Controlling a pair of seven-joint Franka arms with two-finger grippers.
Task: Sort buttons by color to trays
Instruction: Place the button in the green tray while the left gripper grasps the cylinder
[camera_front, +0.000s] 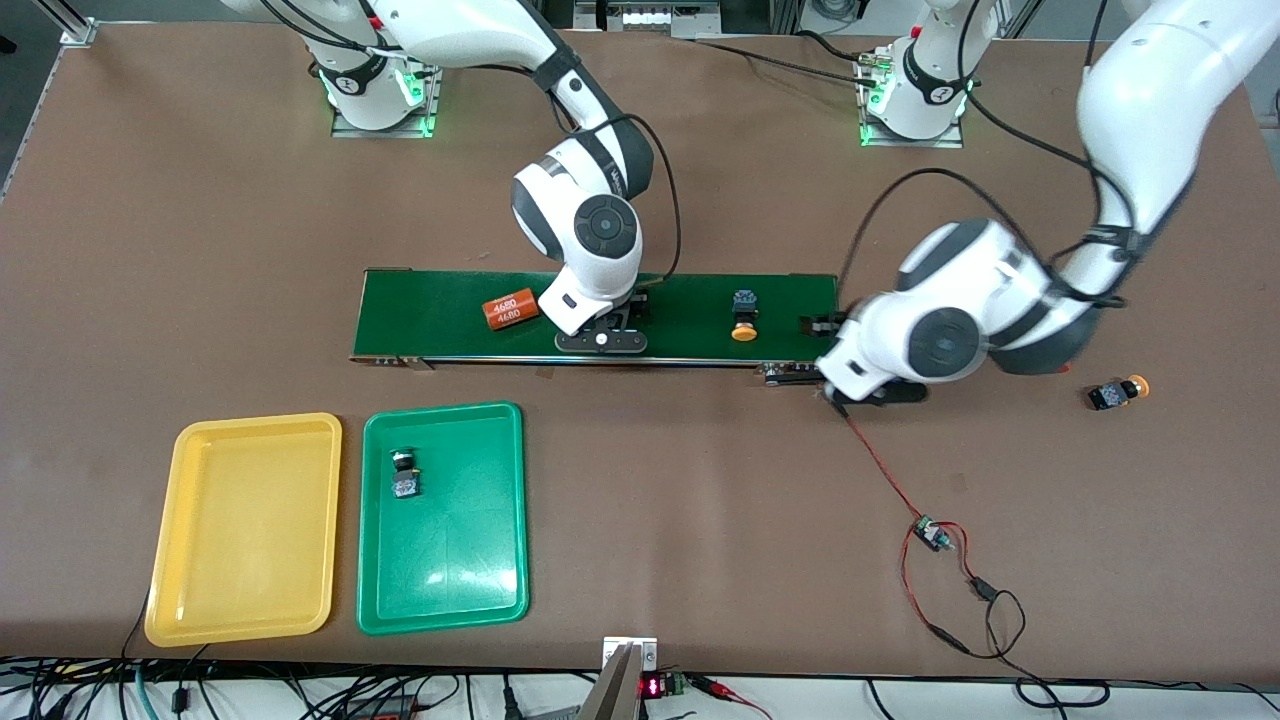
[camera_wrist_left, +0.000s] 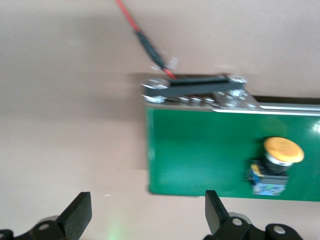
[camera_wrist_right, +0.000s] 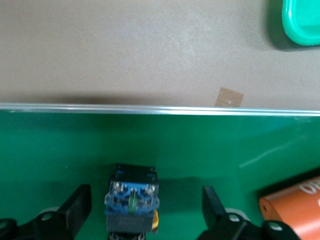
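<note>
Two "4680" marks on the orange cylinder (camera_front: 511, 311) — both end effectors open, empty.

Glossy plastic trays (camera_front: 443, 600) on matt brown table (camera_front: 700, 520)

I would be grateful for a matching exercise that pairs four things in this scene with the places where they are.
Things:
1. orange cylinder
2. yellow tray
3. left gripper
4. right gripper

Places:
a. over the conveyor belt, open fingers on either side of a button
b. lying on the conveyor belt
c. on the table beside the green tray
d. over the table, just off the end of the conveyor belt, fingers open

Pairs: 1-b, 2-c, 3-d, 4-a
</note>
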